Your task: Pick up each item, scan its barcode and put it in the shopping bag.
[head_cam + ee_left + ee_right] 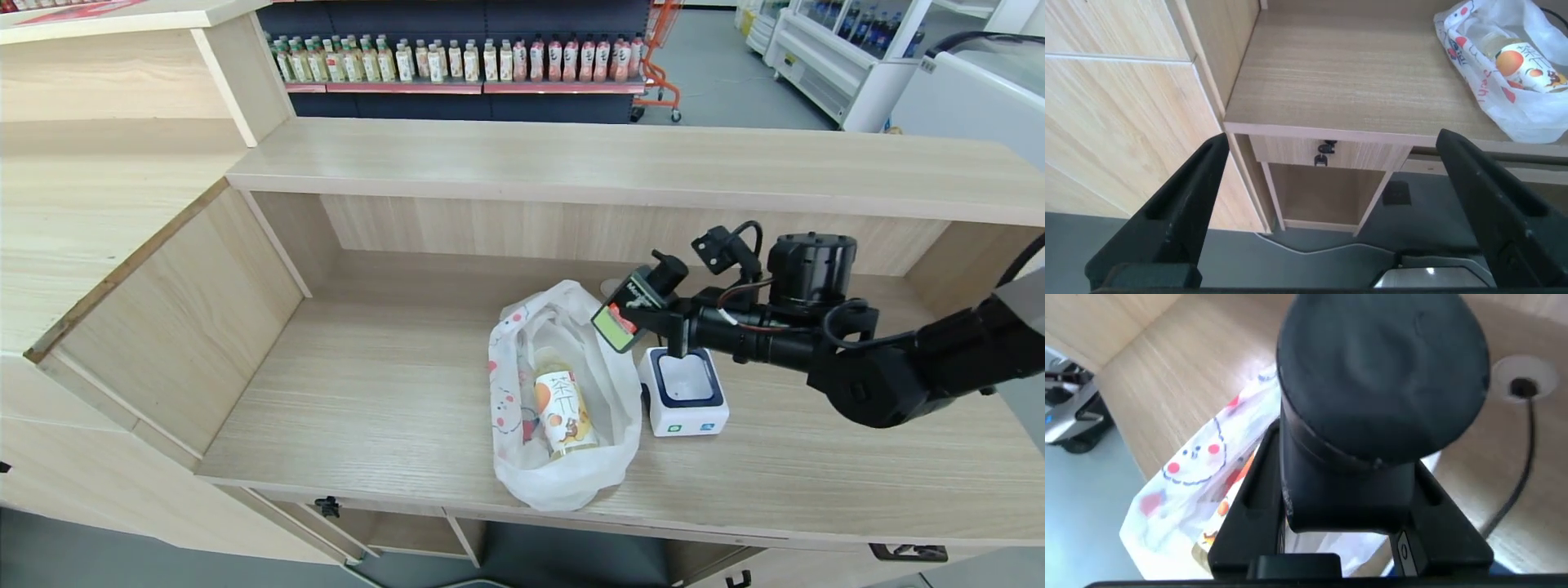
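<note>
Pale wooden counter (367, 392) is filling the scene, with a raised ledge (620, 163) running along its back and a store shelf of drink bottles (457, 61) lining up across the aisle behind. On the counter the white shopping bag (506, 384), printed with little cartoon faces, is lying open near the front edge, and a tea bottle (563, 408) with an orange-and-white label is lying inside it, cap pointing toward the back. Just beside the bag, on the robot's right, the white scanner (684, 392) is sitting with its pale window facing up. Over to the right gripper (657, 314): it is clamping a black bottle (633, 306) with a green and red label, holding it tilted in the air above the bag's right rim, close by the scanner. From the right wrist camera the black bottle's round cap (1380, 384) is looming between the two fingers (1241, 510), with the bag below and a cable hole (1523, 388) in the countertop off to one side. The left gripper (1331, 220) is hanging in front of the counter, above its front edge and facing a small drawer lock (1325, 153); its fingers (1180, 212) are spread wide with nothing between them, well apart from the bag
</note>
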Controlling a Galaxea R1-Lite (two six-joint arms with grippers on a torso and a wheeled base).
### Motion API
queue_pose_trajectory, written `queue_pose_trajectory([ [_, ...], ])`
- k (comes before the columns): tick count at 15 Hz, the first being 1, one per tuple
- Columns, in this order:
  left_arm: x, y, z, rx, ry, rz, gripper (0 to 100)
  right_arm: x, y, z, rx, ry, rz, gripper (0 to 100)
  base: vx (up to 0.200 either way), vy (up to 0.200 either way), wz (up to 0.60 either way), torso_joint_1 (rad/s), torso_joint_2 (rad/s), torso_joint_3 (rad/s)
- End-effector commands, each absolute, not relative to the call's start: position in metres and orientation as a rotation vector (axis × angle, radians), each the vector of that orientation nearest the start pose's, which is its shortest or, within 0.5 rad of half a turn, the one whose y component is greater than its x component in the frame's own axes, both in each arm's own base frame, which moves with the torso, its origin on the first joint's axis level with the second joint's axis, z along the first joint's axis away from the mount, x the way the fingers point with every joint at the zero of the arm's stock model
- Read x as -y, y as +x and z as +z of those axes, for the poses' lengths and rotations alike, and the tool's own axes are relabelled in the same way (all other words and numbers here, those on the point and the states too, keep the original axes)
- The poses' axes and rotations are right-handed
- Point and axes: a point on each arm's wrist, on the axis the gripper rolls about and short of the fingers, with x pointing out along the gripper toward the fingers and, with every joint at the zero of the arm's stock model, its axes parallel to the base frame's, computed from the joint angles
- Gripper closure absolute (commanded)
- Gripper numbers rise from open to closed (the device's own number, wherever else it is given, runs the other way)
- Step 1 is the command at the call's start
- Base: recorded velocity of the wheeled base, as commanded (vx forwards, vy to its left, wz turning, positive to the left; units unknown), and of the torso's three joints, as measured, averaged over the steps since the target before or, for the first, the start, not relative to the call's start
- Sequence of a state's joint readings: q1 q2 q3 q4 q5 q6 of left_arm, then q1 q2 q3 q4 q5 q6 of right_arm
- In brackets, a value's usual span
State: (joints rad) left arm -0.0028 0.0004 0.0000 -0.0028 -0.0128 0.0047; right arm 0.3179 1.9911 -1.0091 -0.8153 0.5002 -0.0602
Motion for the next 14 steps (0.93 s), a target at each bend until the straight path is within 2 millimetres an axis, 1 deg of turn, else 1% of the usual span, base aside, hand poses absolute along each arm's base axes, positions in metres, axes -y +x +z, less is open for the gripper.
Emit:
queue_pose_trajectory([
  [1,0.0,-0.023,0.076,0.003,0.005,-0.015,0,-0.137,0.369,0.124,-0.216,-0.035,0.831,100,0.0,0.0,0.0,0.0,0.0,0.0],
  [3,0.0,-0.023,0.076,0.003,0.005,-0.015,0,-0.14,0.373,0.115,-0.235,-0.034,0.834,100,0.0,0.0,0.0,0.0,0.0,0.0],
  [4,0.0,-0.023,0.076,0.003,0.005,-0.015,0,-0.142,0.377,0.107,-0.243,-0.04,0.832,100,0.0,0.0,0.0,0.0,0.0,0.0],
  [6,0.0,-0.023,0.076,0.003,0.005,-0.015,0,-0.148,0.386,0.095,-0.216,-0.055,0.784,100,0.0,0.0,0.0,0.0,0.0,0.0],
  [7,0.0,-0.023,0.076,0.003,0.005,-0.015,0,-0.148,0.387,0.095,-0.212,-0.057,0.782,100,0.0,0.0,0.0,0.0,0.0,0.0],
  [8,0.0,-0.023,0.076,0.003,0.005,-0.015,0,-0.152,0.39,0.089,-0.202,-0.062,0.786,100,0.0,0.0,0.0,0.0,0.0,0.0],
  [12,0.0,-0.023,0.076,0.003,0.006,-0.015,0,-0.172,0.384,0.086,-0.205,-0.064,0.834,100,0.0,0.0,0.0,0.0,0.0,0.0],
  [14,0.0,-0.023,0.076,0.003,0.005,-0.015,0,-0.175,0.383,0.083,-0.208,-0.072,0.841,100,0.0,0.0,0.0,0.0,0.0,0.0],
])
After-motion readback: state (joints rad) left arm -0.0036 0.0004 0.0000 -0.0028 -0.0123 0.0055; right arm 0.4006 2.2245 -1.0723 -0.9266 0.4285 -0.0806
